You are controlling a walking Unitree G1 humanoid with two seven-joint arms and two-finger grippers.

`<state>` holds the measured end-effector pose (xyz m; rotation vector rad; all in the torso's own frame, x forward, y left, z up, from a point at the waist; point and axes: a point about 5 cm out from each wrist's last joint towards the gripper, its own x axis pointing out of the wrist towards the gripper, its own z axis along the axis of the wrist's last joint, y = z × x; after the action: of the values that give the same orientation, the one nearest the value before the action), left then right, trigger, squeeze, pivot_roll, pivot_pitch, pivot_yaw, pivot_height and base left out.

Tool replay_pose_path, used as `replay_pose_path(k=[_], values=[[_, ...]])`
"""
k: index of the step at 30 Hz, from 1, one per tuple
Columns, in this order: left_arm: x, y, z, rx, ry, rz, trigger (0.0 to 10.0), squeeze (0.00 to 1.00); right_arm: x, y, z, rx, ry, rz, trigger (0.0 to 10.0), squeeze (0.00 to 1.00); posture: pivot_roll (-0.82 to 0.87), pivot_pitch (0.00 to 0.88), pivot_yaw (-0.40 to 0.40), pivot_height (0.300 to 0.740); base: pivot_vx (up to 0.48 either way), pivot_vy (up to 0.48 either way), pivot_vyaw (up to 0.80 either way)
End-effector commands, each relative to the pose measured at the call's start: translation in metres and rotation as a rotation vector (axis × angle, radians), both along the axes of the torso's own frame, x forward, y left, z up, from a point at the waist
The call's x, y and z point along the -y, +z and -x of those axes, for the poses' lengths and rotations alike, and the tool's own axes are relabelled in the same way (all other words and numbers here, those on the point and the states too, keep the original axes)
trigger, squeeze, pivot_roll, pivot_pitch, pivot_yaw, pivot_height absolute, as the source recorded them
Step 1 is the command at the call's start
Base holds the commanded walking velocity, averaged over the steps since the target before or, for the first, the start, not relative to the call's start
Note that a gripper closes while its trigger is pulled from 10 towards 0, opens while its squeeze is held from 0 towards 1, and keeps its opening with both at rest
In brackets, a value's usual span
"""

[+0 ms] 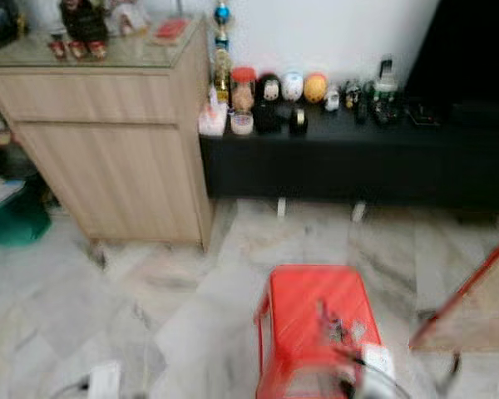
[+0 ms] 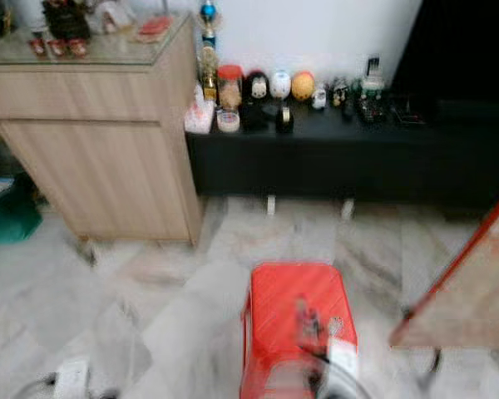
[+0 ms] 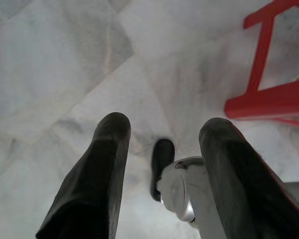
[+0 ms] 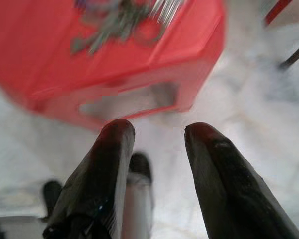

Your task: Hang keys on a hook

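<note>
The task is barely begun: the keys lie untouched on the red plastic stool near its front right corner, while the left gripper and right gripper hang with jaws parted and empty above the marble floor, no hook visible.

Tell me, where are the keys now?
The keys lie on the red stool on the marble floor, low and right of centre in the head views, in front of the black bench.
</note>
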<state>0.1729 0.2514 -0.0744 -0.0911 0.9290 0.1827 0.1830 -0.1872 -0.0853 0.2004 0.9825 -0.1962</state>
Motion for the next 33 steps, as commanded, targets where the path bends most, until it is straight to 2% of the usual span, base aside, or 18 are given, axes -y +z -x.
replay_pose_path(k=[1,15,25,29,30,31,33], values=[[-0.006,-0.003,0.011,-0.037,0.019,-0.011,10.0,0.0,-0.009,-0.001,0.0,0.0,0.0,-0.024,10.0,0.0,0.07,0.0,-0.025,0.74,0.0,0.0,0.0],[-0.001,-0.005,0.012,-0.033,0.039,-0.004,10.0,0.0,-0.004,-0.001,0.001,0.003,0.03,-0.014,10.0,0.0,0.09,0.003,-0.065,0.74,0.0,0.0,0.0],[0.001,-0.008,0.016,-0.04,0.059,-0.002,10.0,0.0,0.001,-0.001,0.004,0.0,0.061,-0.01,10.0,0.0,0.11,0.038,-0.082,0.74,0.0,-0.275,0.0],[0.001,-0.008,0.017,-0.042,0.063,-0.003,10.0,0.0,0.001,-0.001,0.004,0.001,0.062,-0.01,10.0,0.0,0.1,0.035,-0.076,0.74,0.0,0.0,0.0],[0.013,-0.01,0.016,-0.017,0.048,0.005,10.0,0.0,0.001,-0.001,0.004,0.002,0.059,-0.01,10.0,0.0,0.1,0.032,-0.074,0.74,0.0,0.0,0.0],[0.033,-0.015,0.019,0.01,0.032,0.021,10.0,0.0,0.0,-0.001,0.004,0.002,0.057,-0.011,10.0,0.0,0.1,0.03,-0.073,0.74,0.0,0.0,0.0],[0.041,-0.017,0.022,0.013,0.027,0.027,10.0,0.0,0.0,-0.001,0.003,0.003,0.056,-0.01,10.0,0.0,0.1,0.03,-0.07,0.74,0.0,0.0,0.0]])
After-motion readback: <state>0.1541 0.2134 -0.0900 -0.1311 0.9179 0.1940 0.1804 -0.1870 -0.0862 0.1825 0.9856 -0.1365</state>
